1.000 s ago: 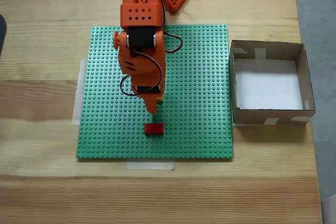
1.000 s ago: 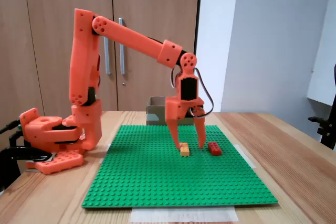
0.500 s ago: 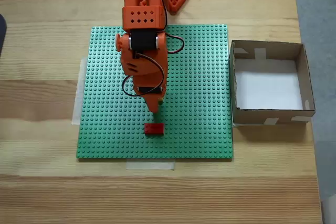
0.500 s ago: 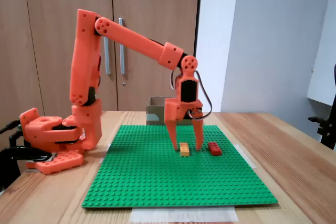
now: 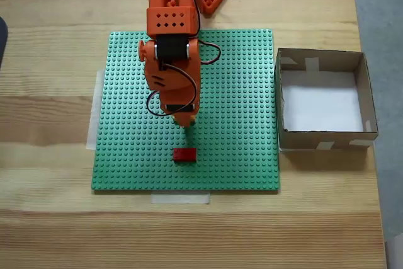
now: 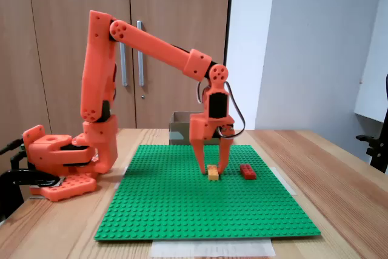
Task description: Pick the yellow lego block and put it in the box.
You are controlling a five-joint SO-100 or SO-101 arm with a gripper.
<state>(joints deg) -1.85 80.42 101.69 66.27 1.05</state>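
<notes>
No text, label, brand, number or sign can be read in either fixed view.

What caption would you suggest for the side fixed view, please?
Orange arm's gripper straddling the yellow lego block on the green baseplate, red brick beside.

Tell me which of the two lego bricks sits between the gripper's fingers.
The yellow lego block sits between the fingers of the gripper; the red brick lies apart, to its right in this fixed view.
</notes>
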